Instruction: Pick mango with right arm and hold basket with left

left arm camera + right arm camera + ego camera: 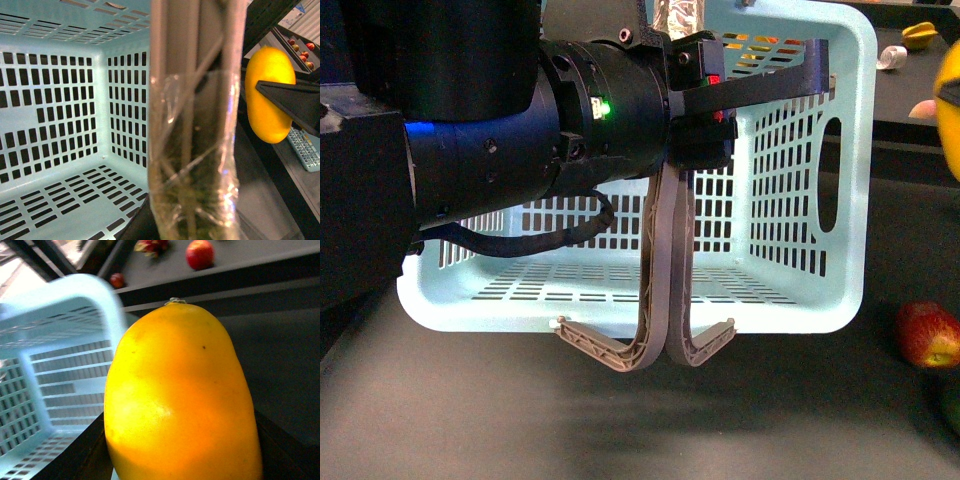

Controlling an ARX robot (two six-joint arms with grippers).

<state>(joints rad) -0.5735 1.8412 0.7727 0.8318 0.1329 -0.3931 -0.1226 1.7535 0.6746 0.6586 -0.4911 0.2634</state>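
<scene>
Two pairs of jaws, each with something in it. The right jaws are closed on the mango [180, 400]. One black finger [292, 100] lies across its side, and dark jaw surfaces flank its lower part in the right wrist view. The fruit is held just beside the basket's outer wall. In the front view only a sliver of it shows, at the right edge of the frame in the upper half.

The left jaws are clamped round the basket's two grey-brown handles [667, 250]. These are pressed together into one stem and wrapped in clear film where the left wrist camera sees them close up. The contact itself is hidden behind the black wrist housing. The bulky black left arm [520, 130], its green light lit, fills the upper left of the front frame, and a black cable [520, 243] loops under it.

The aqua basket [800, 300] takes up the middle of the frame, its opening turned toward the camera. On the dark bench [470, 420] a red-and-yellow fruit [928, 335] lies at the lower right, apart from the basket. A yellow star fruit [920, 35] and a small white roll [892, 58] sit at the upper right, further back.
</scene>
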